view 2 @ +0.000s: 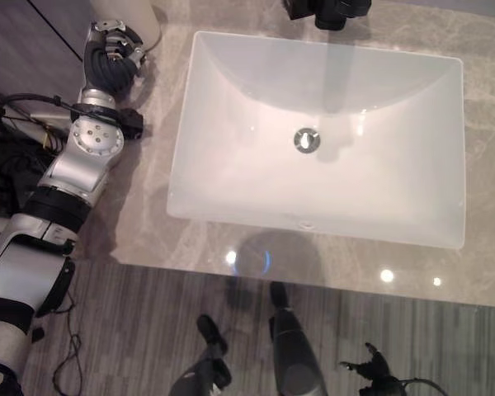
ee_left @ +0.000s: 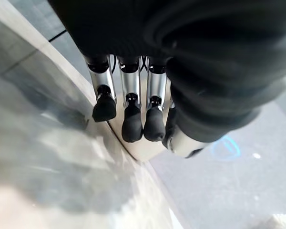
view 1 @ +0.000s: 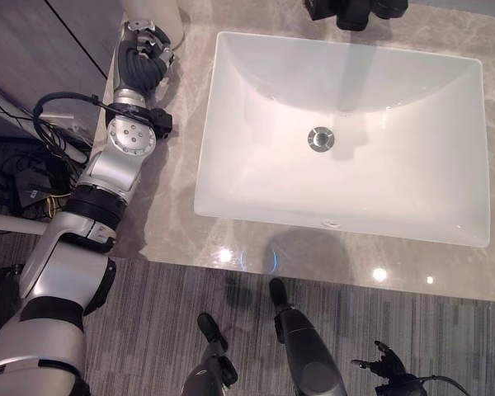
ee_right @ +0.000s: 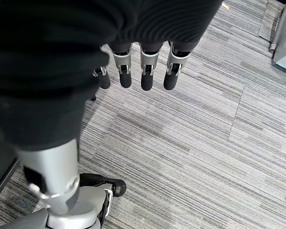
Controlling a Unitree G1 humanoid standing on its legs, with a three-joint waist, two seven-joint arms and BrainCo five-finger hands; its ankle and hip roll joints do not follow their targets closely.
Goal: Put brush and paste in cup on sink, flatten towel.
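A pale round cup stands at the counter's far left corner, cut off by the view's top edge. My left hand hovers just in front of it, over the counter's left edge. Its fingers are curled nearly shut and hold nothing, their dark tips close to a pale curved surface. My right hand hangs low over the striped floor, off the counter, with its fingers relaxed and empty.
A white rectangular sink with a round metal drain is set into the beige marble counter. A black tap stands behind it. Dark cabinet fronts lie to the left.
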